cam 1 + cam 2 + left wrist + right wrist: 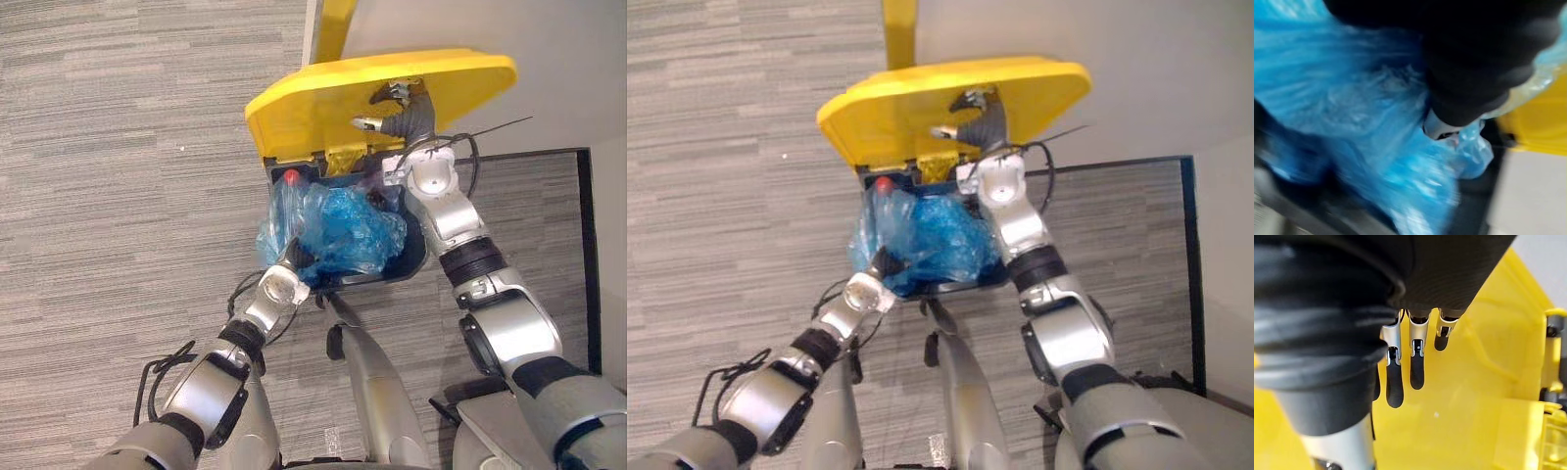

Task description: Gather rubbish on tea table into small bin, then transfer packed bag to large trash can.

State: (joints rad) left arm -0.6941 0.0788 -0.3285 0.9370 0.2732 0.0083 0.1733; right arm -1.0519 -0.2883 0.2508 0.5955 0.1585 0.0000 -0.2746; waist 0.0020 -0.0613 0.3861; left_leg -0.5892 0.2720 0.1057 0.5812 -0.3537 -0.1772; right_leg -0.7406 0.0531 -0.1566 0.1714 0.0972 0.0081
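A large trash can [415, 257] with a dark body stands by the wall, its yellow lid [313, 103] tipped up. My right hand [400, 110] is open, its straight fingers [1417, 368] flat against the lid's underside, holding it up. A packed blue bag [343, 233] fills the can's mouth and bulges over its left rim. A bottle with a red cap [291, 177] shows through the plastic. My left hand [283, 284] is at the bag's near lower edge, shut on bunched blue plastic [1469, 147].
Grey striped carpet [118, 196] spreads to the left and front of the can. A pale wall [549, 108] rises behind it, with a yellow upright strip [334, 24] at its corner. A black-edged floor panel [585, 235] lies to the right.
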